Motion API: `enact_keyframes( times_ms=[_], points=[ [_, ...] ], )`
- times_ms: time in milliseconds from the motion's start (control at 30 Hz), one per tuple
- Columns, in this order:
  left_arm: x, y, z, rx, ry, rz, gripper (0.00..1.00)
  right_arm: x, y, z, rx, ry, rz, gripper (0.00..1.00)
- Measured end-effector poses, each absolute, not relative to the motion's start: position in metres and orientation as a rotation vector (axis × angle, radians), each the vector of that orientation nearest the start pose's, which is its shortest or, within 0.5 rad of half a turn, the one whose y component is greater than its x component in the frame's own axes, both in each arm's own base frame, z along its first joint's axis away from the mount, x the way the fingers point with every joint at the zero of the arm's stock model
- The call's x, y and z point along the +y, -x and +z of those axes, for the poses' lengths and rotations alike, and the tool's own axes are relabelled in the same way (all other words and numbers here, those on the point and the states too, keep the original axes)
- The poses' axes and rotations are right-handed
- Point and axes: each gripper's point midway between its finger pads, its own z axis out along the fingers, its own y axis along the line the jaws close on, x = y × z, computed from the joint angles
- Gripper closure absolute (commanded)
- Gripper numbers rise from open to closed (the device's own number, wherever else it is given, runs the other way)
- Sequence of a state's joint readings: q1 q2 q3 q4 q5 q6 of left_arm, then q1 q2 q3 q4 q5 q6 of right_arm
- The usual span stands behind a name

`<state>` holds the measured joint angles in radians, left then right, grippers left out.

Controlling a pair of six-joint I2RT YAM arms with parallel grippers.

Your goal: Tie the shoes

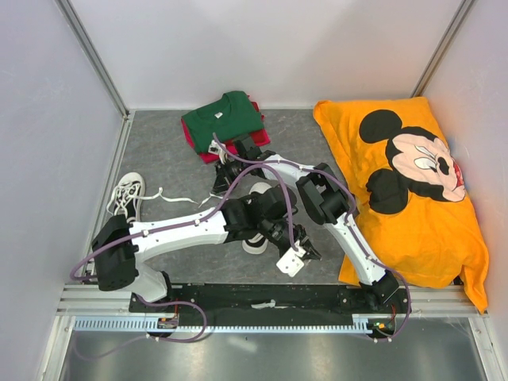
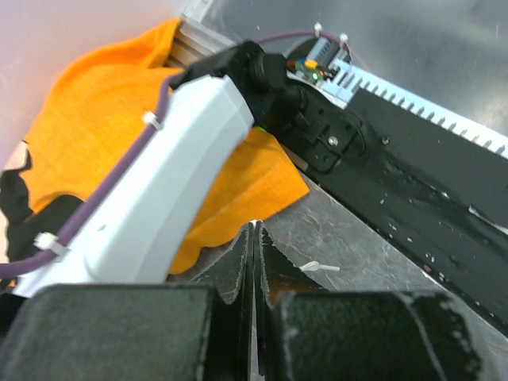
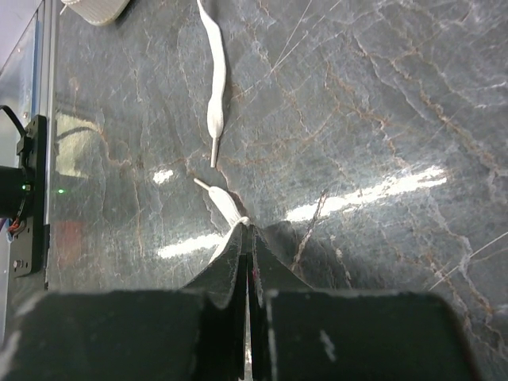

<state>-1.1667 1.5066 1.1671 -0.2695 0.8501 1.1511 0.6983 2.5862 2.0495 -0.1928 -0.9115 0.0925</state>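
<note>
Pinching shut, the right claw (image 3: 246,232) grips a flat woven white lace (image 3: 225,206) at its serrated tips above the veined grey stone bench (image 3: 381,103); a second lace (image 3: 214,87) trails off at 12 o'clock. The overhead view shows the shoes: one canvas sneaker (image 1: 127,194) at that claw's 9 o'clock, the other sneaker (image 1: 255,244) peeking out beneath the crossed arms. The left claw (image 2: 254,234) is closed on a white lace end, soft orange cloth (image 2: 95,119) at its 10 o'clock.

White walls (image 1: 262,48) around a grey marbled table (image 1: 159,151).
Flat panels close the far, left and right sides, joined at the far corners by aluminium posts (image 1: 94,55); bright glare streaks (image 3: 373,190) lie on the veined tabletop, and a black rail (image 1: 230,298) spans its near edge.
</note>
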Motion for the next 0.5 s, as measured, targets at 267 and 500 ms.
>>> enact_keyframes(
  times_ms=[267, 500],
  points=[
    [-0.429, -0.083, 0.2, 0.42, -2.078, -0.865, 0.98, 0.487, -0.365, 0.033, 2.054, 1.146, 1.456, 0.34],
    [-0.431, -0.103, 0.196, 0.465, -2.068, -0.827, 0.92, 0.449, -0.382, 0.081, 2.025, 1.148, 1.364, 0.02]
  ],
)
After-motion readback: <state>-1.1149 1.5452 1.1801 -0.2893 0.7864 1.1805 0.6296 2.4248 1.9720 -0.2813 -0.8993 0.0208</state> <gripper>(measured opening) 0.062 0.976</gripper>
